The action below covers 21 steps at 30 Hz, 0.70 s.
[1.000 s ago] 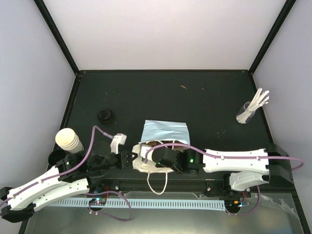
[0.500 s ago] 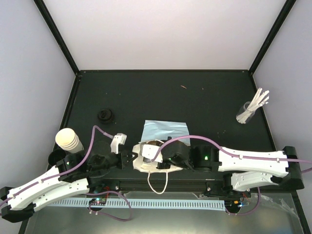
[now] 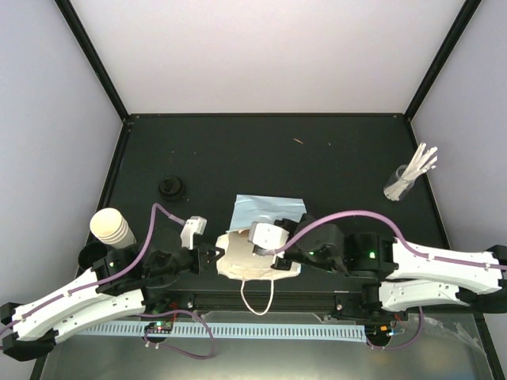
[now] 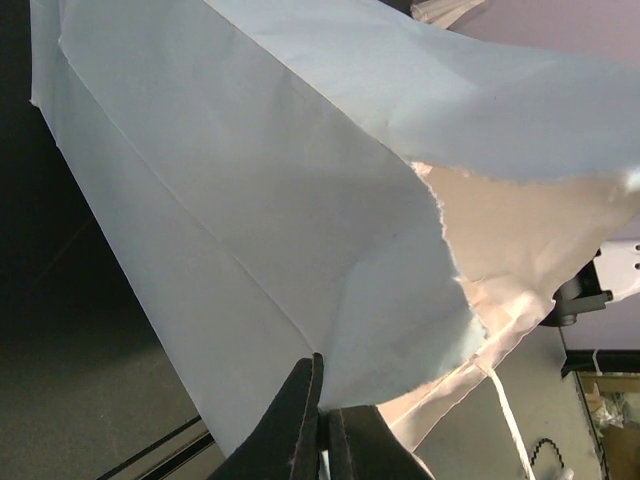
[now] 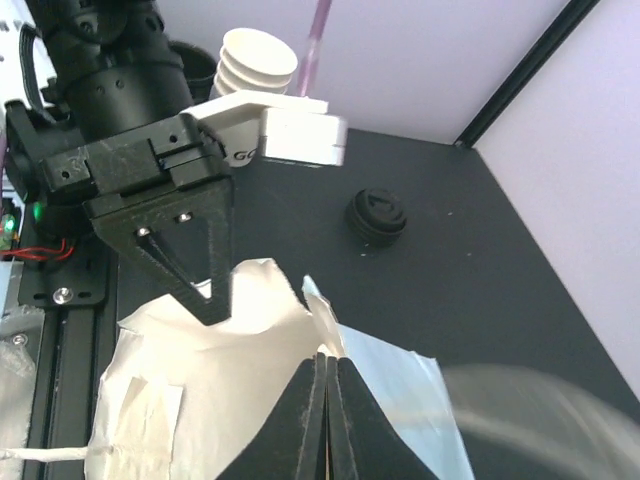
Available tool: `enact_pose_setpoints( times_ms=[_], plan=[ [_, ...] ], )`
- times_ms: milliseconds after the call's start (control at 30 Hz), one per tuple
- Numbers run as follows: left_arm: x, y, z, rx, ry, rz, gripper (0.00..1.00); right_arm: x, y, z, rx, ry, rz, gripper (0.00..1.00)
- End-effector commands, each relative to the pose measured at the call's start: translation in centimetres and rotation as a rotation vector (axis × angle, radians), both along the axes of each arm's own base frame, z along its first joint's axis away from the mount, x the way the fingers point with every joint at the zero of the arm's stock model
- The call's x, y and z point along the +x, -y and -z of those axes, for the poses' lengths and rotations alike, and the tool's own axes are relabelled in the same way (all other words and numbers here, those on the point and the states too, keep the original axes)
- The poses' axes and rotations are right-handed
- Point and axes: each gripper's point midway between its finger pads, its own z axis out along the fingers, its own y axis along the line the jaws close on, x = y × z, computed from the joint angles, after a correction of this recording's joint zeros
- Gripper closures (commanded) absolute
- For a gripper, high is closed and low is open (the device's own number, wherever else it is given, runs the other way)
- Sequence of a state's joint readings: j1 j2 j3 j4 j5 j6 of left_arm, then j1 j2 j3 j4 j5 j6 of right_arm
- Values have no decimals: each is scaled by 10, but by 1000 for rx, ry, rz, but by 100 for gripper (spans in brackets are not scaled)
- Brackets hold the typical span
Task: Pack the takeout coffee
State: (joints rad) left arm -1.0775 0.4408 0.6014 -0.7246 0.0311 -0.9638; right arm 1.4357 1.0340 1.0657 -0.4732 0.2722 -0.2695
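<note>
A light-blue paper bag (image 3: 269, 210) lies near the table's front edge, its white-lined mouth (image 3: 242, 263) facing the arms. My left gripper (image 3: 215, 255) is shut on the mouth's left rim; the left wrist view shows the bag's paper (image 4: 250, 200) pinched at my left gripper's tips (image 4: 322, 392). My right gripper (image 3: 255, 249) is shut on nothing, its tips over the bag's mouth. The takeout coffee shows as a stack of cream cups (image 3: 111, 227) (image 5: 258, 60) and black lids (image 3: 172, 188) (image 5: 377, 215), both left of the bag.
A clear glass of white sticks (image 3: 405, 180) stands at the far right. The bag's white handle (image 3: 257, 299) hangs over the front rail. In the right wrist view the left arm's black fingers (image 5: 205, 285) meet the bag rim close to my right gripper.
The right arm has drawn back to the right, out of the bag's mouth, and now holds nothing. The mouth's shape has shifted. The left arm has held still.
</note>
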Motion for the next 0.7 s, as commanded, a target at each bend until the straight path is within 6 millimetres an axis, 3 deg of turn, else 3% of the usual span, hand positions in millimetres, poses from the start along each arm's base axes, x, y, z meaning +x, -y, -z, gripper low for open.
enact_pose_setpoints(
  times_ms=[0,133,367,500,667],
  plan=[
    [-2,6,-9,-40,-8,11,99,6,24,-26,63,4,69,94],
    [-2,6,-10,-42,-8,12,98,13,47,-26,67,12,135,91],
    [-2,6,-9,-40,-11,11,98,28,81,-3,11,29,259,69],
    [-1,7,-9,-40,-9,9,99,29,88,5,-9,28,279,51],
    [-1,8,-8,-36,-10,11,98,30,88,15,-49,30,285,42]
  ],
)
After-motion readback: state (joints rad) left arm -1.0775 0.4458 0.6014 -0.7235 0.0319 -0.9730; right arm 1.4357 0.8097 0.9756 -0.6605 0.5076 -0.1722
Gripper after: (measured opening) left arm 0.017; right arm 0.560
